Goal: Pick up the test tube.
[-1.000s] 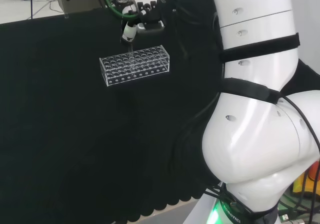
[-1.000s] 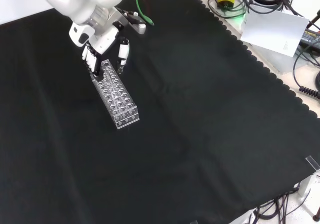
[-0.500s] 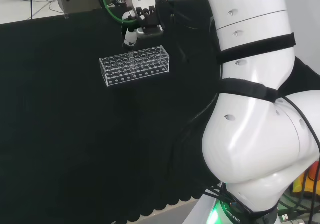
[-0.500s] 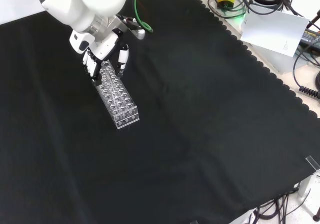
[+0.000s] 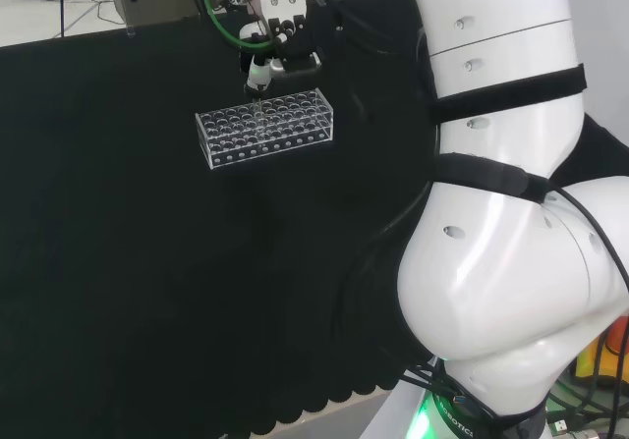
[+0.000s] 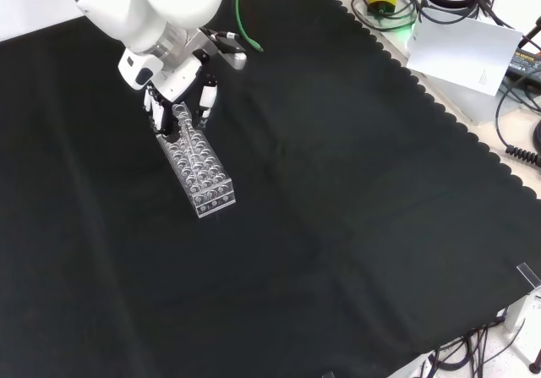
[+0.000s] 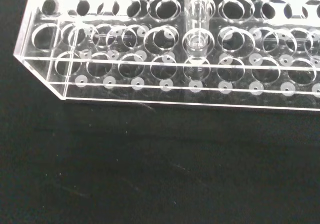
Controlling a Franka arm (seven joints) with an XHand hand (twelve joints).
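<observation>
The test tube [image 7: 196,18] stands upright in a clear rack [image 7: 150,91] on the black worktop [image 6: 355,192]. It looks thin, slippery and easy to break, so hold its top. The hand [image 6: 179,86] hangs over it; I cannot tell if it pinches.

A robotics lab: a counter [image 6: 355,192] draped in black cloth, a clear plastic test tube rack [image 6: 196,165], and loose cables [image 6: 516,99] at the front view's right edge.
</observation>
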